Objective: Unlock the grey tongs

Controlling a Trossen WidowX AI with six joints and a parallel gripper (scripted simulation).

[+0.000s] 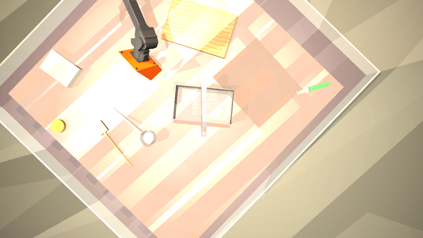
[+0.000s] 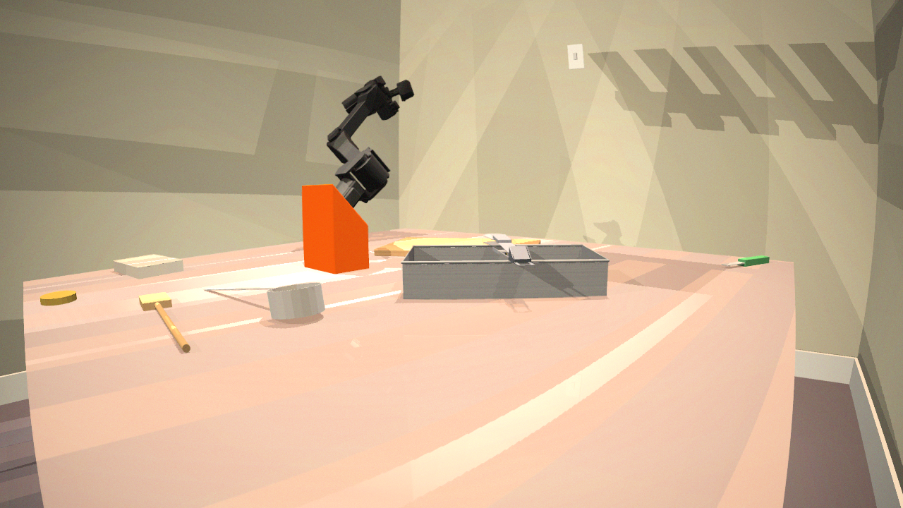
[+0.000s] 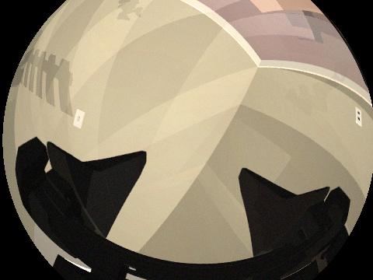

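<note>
Leftmost on the table [image 1: 183,189] [image 2: 403,391], you have a yellow disc [image 1: 58,126] [image 2: 58,297], then a pale block [image 1: 60,68] [image 2: 148,266]. Next, a mallet [image 1: 118,149] [image 2: 170,325] lies near a small saucepan [image 1: 148,138] [image 2: 295,302]. Your arm rises from an orange base [image 1: 150,72] [image 2: 334,233], its gripper [image 2: 404,90] [image 3: 194,166] raised, fingers wide apart, only wall between them in the wrist view. Right of the base, the wooden board [image 1: 201,29] [image 2: 435,243] lies flat, overhead view; the roasting tin [image 1: 174,101] [image 2: 505,279] sits near it. Your grey tongs [image 1: 204,103] [image 2: 520,254] bridge the tin, arms together, both ends past its rims. Far right: a green-handled knife [image 1: 318,86] [image 2: 753,260].
</note>
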